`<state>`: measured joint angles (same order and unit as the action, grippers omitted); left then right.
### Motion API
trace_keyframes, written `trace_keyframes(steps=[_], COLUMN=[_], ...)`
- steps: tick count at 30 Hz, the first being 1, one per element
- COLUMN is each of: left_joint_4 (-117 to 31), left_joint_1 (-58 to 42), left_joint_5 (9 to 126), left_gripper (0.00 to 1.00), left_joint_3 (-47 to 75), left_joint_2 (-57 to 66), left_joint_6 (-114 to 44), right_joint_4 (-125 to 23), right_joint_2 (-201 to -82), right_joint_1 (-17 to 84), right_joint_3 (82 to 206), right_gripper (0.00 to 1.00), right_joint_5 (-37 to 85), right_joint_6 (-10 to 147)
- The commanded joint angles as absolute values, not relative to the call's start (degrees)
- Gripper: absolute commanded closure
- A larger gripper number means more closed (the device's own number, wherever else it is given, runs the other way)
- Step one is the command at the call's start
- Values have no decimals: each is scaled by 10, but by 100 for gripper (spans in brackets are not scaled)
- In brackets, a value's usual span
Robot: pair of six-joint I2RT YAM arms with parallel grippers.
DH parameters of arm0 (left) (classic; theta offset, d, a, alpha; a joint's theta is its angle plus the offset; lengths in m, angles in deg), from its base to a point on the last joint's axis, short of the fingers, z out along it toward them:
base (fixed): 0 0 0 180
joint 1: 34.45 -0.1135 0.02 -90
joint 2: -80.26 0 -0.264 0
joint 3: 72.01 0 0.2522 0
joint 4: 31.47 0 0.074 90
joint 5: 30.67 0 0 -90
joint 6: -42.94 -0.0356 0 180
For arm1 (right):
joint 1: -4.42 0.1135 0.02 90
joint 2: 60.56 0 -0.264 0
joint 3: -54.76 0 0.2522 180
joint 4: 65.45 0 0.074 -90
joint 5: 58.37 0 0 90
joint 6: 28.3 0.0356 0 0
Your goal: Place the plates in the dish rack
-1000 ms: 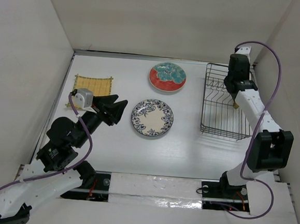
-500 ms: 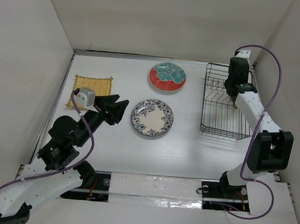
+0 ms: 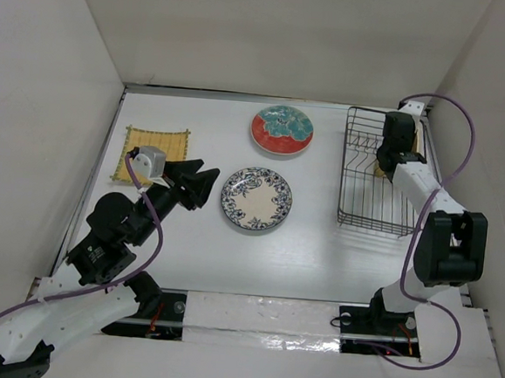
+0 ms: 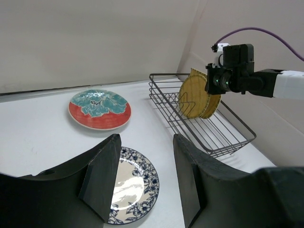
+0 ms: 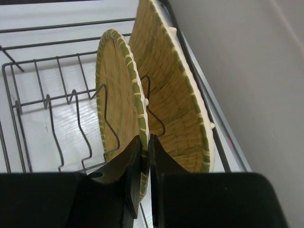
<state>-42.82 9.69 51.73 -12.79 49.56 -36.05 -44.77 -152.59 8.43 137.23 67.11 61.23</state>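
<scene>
Since a second ago the right arm (image 3: 427,190) has moved down into the dish rack (image 3: 366,189). Now the right end effector (image 5: 145,156) is clenched on the round yellow plate (image 5: 118,95), which stands upright among the prongs beside another yellow plate (image 5: 175,109). Meanwhile the left end effector (image 4: 146,142) hangs released over the desk (image 3: 317,255). If I let go early, the round plate could tip or roll; the right end effector hides its lower edge, so I cannot tell whether it is seated.
</scene>
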Motion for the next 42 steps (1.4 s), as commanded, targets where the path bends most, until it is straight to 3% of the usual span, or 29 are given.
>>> trace_keyframes(steps=[1, 3, 4, 10, 15, 17, 18, 19, 20, 21, 22, 26, 28, 29, 32, 33, 37, 42], left_joint_4=[-396, -396, -397, -397, -398, -399, -400, -400, -400, -400, -400, -403, -403, -402, -402, -402, -399, -399], left_joint_1=[96, 96, 96, 96, 96, 96, 96, 96, 96, 96, 96, 96, 96, 96, 96, 96, 96, 96], left_joint_5=[519, 519, 519, 518, 515, 514, 514, 513, 512, 511, 508, 502, 501, 501, 497, 497, 491, 496], left_gripper=[55, 55, 55, 55, 55, 57, 64, 69, 73, 78, 88, 100, 100, 100, 100, 100, 73, 62], left_joint_3=[-132, -132, -131, -132, -131, -131, -130, -131, -131, -130, -131, -129, -129, -130, -130, -130, -133, -132], left_joint_2=[488, 484, 484, 479, 476, 476, 476, 477, 477, 477, 476, 470, 469, 469, 468, 468, 470, 475], left_joint_6=[-362, -362, -362, -362, -362, -363, -363, -365, -365, -366, -367, -368, -369, -369, -370, -371, -375, -377], right_joint_4=[-489, -493, -494, -493, -491, -490, -496, -502, -511, -529, -536, -540, -548, -564, -578, -574, -549, -550], right_joint_2=[-1526, -1519, -1509, -1451, -1374, -1355, -1338, -1330, -1324, -1320, -1322, -1362, -1377, -1389, -1417, -1445, -1514, -1586], right_joint_1=[70, 64, 64, 64, 79, 109, 123, 139, 158, 201, 225, 318, 332, 339, 345, 345, 345, 340], right_joint_3=[1356, 1351, 1350, 1344, 1339, 1332, 1327, 1311, 1301, 1292, 1283, 1255, 1244, 1237, 1219, 1221, 1248, 1273], right_gripper=[92, 86, 73, 38, 32, 38, 47, 77, 92, 100, 100, 100, 93, 76, 42, 38, 33, 31], right_joint_5=[663, 662, 662, 675, 642, 609, 589, 562, 535, 473, 444, 363, 323, 297, 248, 244, 235, 226], right_joint_6=[664, 671, 678, 695, 716, 726, 727, 731, 735, 735, 734, 745, 758, 773, 791, 791, 793, 796])
